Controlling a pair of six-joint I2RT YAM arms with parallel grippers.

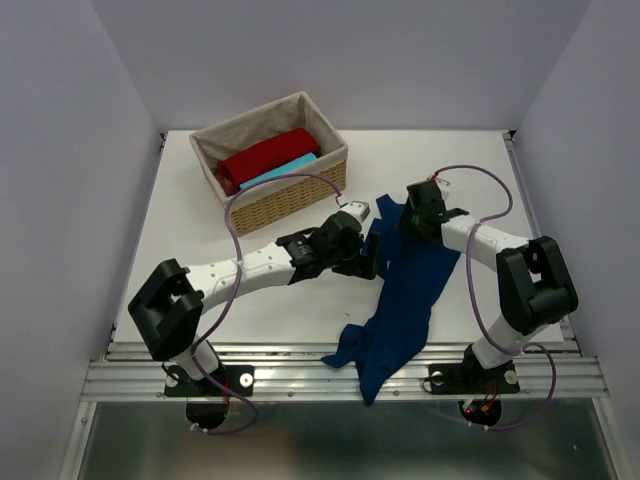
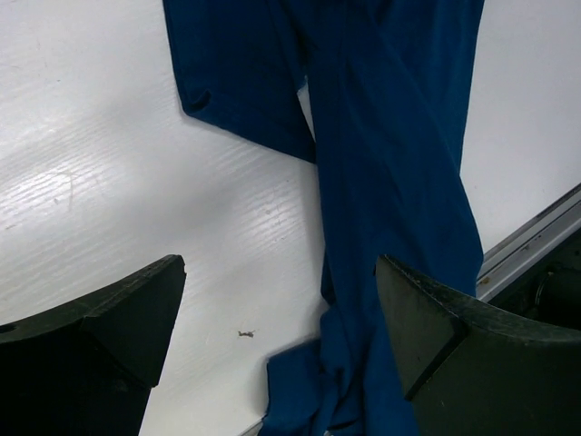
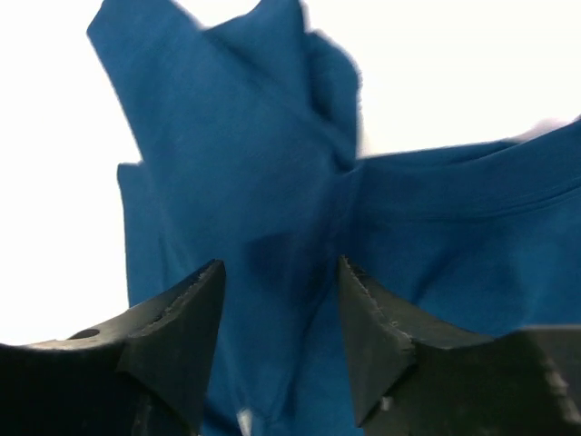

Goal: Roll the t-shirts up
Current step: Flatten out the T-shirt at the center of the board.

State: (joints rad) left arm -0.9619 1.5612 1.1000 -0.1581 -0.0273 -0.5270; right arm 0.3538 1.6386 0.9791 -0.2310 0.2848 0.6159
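A dark navy t-shirt (image 1: 410,290) lies bunched in a long strip down the table's right half, and its lower end hangs over the front edge. My left gripper (image 1: 368,255) is at the strip's left side, jaws wide open. In the left wrist view the t-shirt (image 2: 390,136) runs under the right finger and bare table shows between the fingers of the left gripper (image 2: 281,272). My right gripper (image 1: 412,222) hovers over the strip's upper end. In the right wrist view the right gripper (image 3: 281,272) has its jaws apart above the cloth (image 3: 227,163), pinching nothing. A red roll (image 1: 265,157) and a light-blue piece (image 1: 280,172) lie in the basket.
The wicker basket (image 1: 290,200) stands at the back left, close to the left arm's wrist. A metal rail (image 1: 300,375) runs along the front edge, seen also as the rail (image 2: 536,232) in the left wrist view. White walls enclose the table on three sides.
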